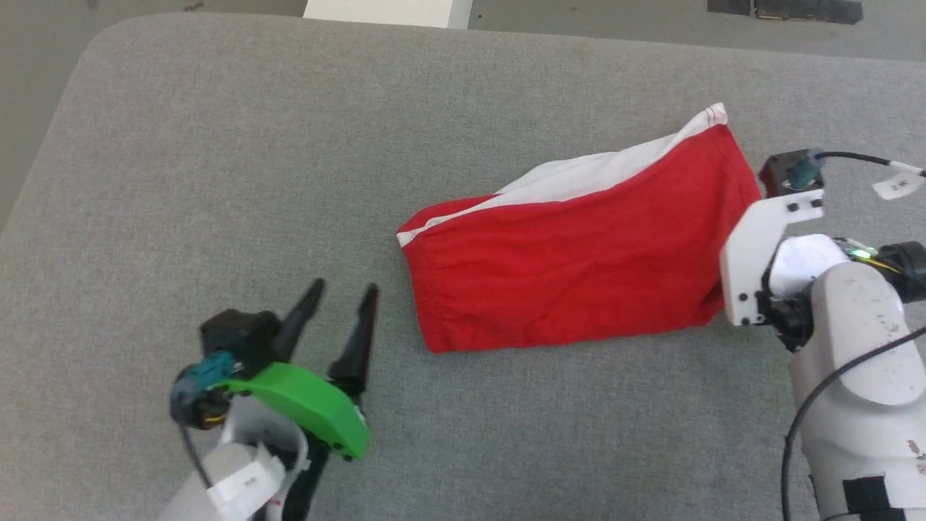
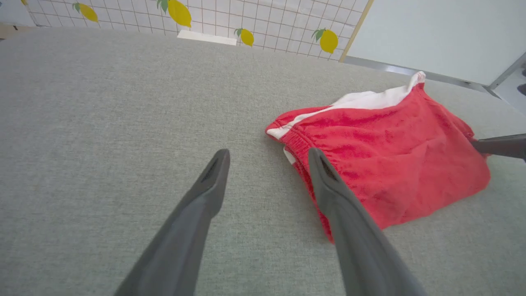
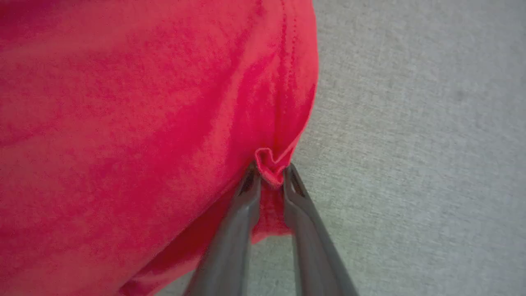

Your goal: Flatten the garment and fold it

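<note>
Found the shorts (image 1: 571, 275) lying on the grey cloth-covered table (image 1: 217, 181), a little toward 3 o'clock from the middle of the head view, bunched into a rough wedge rather than spread flat. Noted the white stripe (image 1: 593, 177) along the far edge, running from the 9 o'clock end up to a white-trimmed corner at about 1 o'clock. Saw the gathered waistband (image 1: 416, 289) at the 9 o'clock end.

Spotted the left gripper (image 1: 343, 286) at 7 o'clock in the head view, fingers pointing toward 12 and spread wide. Holding nothing, and clear of the shorts lying at its 2 o'clock. Checked the same from the left wrist view: both fingers wide apart over bare table, with the waistband (image 2: 296, 142) just beyond the right-hand fingertip.

Saw the right arm (image 1: 846, 325) at 4 o'clock in the head view, its white bracket covering the 3 o'clock end of the shorts and hiding the fingers there. Read the grip from the right wrist view instead: right gripper (image 3: 271, 169) clamped on a small pucker of red cloth at the edge of the shorts (image 3: 123, 123), tips nearly together with the fold pinched between them. Caught one dark finger (image 2: 499, 146) of that gripper at 3 o'clock in the left wrist view, meeting the right end of the shorts (image 2: 390, 164). Glimpsed a tiled wall (image 2: 123, 12) with yellow lemons at 12 o'clock, beyond the table.
</note>
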Motion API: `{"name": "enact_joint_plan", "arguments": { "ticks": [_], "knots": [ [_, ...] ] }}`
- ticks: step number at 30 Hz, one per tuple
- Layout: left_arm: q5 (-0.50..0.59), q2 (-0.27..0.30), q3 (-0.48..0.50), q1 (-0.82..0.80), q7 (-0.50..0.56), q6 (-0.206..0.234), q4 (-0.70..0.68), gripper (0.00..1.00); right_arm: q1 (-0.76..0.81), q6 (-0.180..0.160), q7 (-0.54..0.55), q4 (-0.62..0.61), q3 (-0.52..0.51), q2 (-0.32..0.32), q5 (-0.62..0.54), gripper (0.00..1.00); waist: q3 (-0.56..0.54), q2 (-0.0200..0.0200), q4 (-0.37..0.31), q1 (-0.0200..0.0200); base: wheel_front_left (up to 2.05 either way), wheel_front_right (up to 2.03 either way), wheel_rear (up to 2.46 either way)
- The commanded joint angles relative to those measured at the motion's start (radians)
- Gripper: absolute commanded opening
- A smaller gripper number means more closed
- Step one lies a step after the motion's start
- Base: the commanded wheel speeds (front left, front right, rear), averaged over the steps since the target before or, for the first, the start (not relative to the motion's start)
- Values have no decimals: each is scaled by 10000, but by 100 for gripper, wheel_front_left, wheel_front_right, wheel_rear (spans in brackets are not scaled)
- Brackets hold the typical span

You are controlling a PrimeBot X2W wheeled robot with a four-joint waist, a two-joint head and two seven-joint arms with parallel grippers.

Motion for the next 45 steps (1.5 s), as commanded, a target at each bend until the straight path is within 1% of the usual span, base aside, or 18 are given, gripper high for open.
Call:
{"name": "enact_joint_plan", "arguments": {
  "ticks": [1, 3, 5, 9, 11, 14, 18, 19, 20, 21, 24, 28, 31, 35, 39, 43, 45],
  "knots": [
    [-115, -129, -140, -225, 266, 51, -73, 100, 279, -13, 195, 321, 61, 50, 136, 0, -41, 0, -56, 0, 0, 0, 0],
    [-286, -293, -409, -333, 964, 145, -127, 100, 219, -13, 182, 240, 123, 11, 288, 0, -70, 0, -125, 0, 0, 0, 0],
    [-465, -470, -631, -463, 1727, 351, -93, 100, 163, -13, 128, 145, 219, -5, 442, 0, -104, 0, -228, 0, 0, 0, 0],
    [-521, -552, -852, -793, 2867, 816, 237, 100, 76, -13, 86, -14, 509, 3, 656, 0, -125, 0, -458, 0, 0, 0, 0],
    [-476, -504, -976, -939, 3395, 1014, 484, 100, 43, -13, 78, -90, 683, 10, 757, 0, -107, 0, -583, 0, 0, 0, 0],
    [-520, -523, -1044, -1120, 3837, 1154, 820, 100, -10, -13, 92, -190, 888, 5, 894, 0, -53, 0, -746, 0, 0, 0, 0],
    [-600, -532, -1162, -1240, 4198, 1136, 1582, 100, -18, -13, 98, -321, 1094, -47, 1045, 0, 25, 0, -893, 0, 0, 0, 0],
    [-692, -569, -1185, -1229, 4292, 1096, 1814, 84, -4, -13, 100, -364, 1141, -49, 1080, 0, 38, 0, -927, 0, 0, 0, 0],
    [-724, -561, -1250, -1222, 4406, 1046, 2002, 37, 7, -13, 102, -402, 1174, -47, 1109, 0, 53, 0, -952, 0, 0, 0, 0],
    [-807, -582, -1300, -1208, 4487, 943, 2170, 0, 24, -13, 103, -450, 1210, -44, 1144, 0, 66, 0, -980, 0, 0, 0, 0],
    [-1053, -646, -1294, -1149, 4477, 687, 2435, 0, 97, -13, 99, -560, 1275, -41, 1256, 0, 58, 0, -1027, 0, 0, 0, 0],
    [-1318, -725, -1047, -1217, 4027, 366, 2495, 0, 285, -13, 4, -719, 1256, -58, 1457, 0, -101, 0, -1018, 0, 0, 0, 0],
    [-1520, -679, -663, -1370, 3657, 255, 2419, 0, 496, -13, -115, -918, 1081, -75, 1665, 0, -348, 0, -1000, 0, 0, 0, 0],
    [-1837, -388, -132, -1417, 3497, 199, 2103, 0, 963, -13, -200, -1376, 920, -87, 2067, 0, -810, 0, -1022, 0, 0, 0, 0],
    [-2165, 122, 129, -1056, 3867, 148, 1622, 0, 1873, -13, -156, -2312, 788, -64, 2703, 0, -1349, 0, -1077, 0, 0, 0, 0],
    [-2506, 584, 235, -348, 4530, 389, 1370, 0, 3266, -13, -5, -3620, 510, 12, 3243, 0, -1771, 0, -1130, 0, 0, 0, 0],
    [-2726, 719, 205, 77, 4891, 484, 1277, 0, 4058, -13, 150, -4264, 363, 89, 3445, 0, -1919, 0, -1169, 0, 0, 0, 0]
  ]
}}
